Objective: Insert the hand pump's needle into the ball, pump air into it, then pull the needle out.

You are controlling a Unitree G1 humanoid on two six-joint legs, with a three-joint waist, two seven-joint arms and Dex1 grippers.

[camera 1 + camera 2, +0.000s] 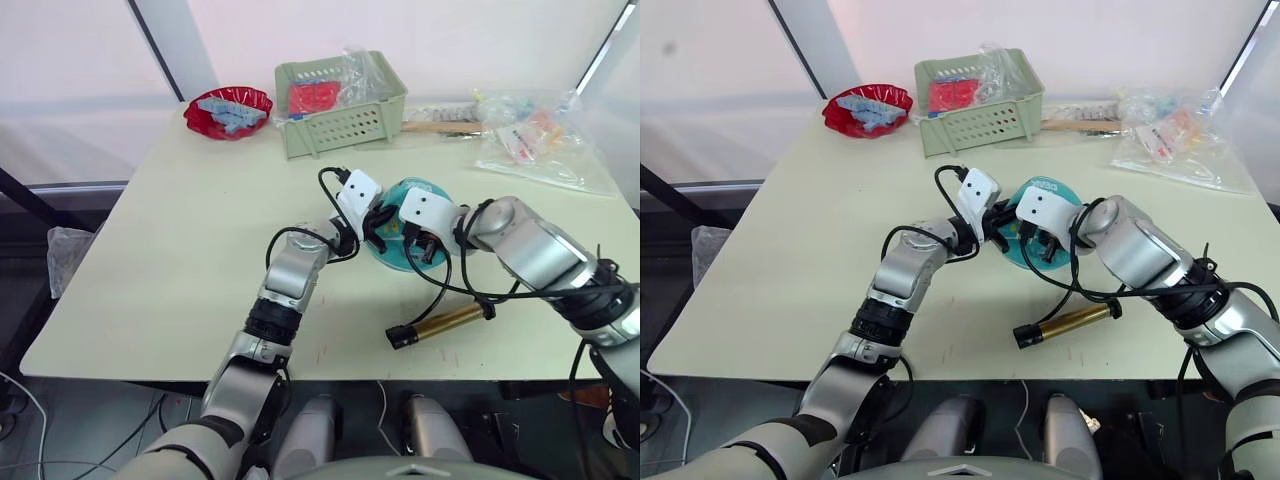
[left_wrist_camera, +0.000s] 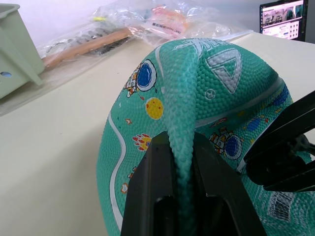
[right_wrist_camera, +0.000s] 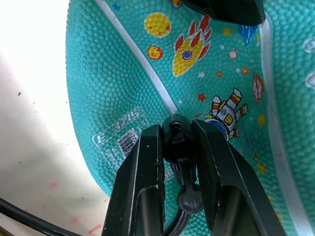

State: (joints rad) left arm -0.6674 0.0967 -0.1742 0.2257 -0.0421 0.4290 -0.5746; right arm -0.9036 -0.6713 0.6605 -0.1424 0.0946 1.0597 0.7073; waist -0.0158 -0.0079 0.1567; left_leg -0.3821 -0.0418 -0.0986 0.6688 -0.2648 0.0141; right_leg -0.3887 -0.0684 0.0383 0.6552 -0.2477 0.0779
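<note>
Pale cream matte tabletop [image 1: 180,250], flat, with rounded corners; white translucent sheeting hangs behind it and dark poles lean at the sides. The teal pebbled rubber ball [image 1: 415,262] with cartoon rocket and astronaut prints sits near the table's middle, partly deflated, its skin creased. The left gripper [image 2: 183,162] has its 2 black fingers nearly closed on a raised fold of the ball's skin. The right gripper [image 3: 178,147] is closed on the black round fitting of the needle [image 3: 177,142], which sits against the ball's surface; the pin itself cannot be made out. A thin black hose [image 1: 452,285] runs from there to the bronze-gold cylindrical hand pump [image 1: 443,323], which lies on its side on the table, nearer the robot than the ball. Beyond the ball: a sage-green perforated plastic basket [image 1: 340,110] holding red packets, a glossy red scalloped dish [image 1: 228,110] beside it, and crinkled clear plastic bags [image 1: 535,140] on the basket's other side.
</note>
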